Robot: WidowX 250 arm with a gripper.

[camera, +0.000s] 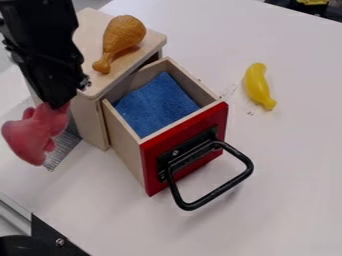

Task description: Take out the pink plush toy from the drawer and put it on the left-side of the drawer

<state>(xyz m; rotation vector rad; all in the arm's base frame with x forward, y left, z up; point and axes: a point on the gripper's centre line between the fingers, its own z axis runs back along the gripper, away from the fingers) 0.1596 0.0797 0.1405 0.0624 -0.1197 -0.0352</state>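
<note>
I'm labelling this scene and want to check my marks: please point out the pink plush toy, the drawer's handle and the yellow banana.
Pink plush toy (33,132): camera view, middle of its body.
Drawer handle (220,190): camera view, outer bar.
Yellow banana (256,86): camera view, its middle.

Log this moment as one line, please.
gripper: holding pink plush toy | position: left of open drawer in view | inside drawer: blue cloth | release: not yet

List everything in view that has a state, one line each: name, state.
Claw: closed on the pink toy
Pink toy: held, left of the drawer
Drawer: open
Blue cloth: spread inside the drawer
Chicken leg: lying on the cabinet
Banana: lying on the table
</note>
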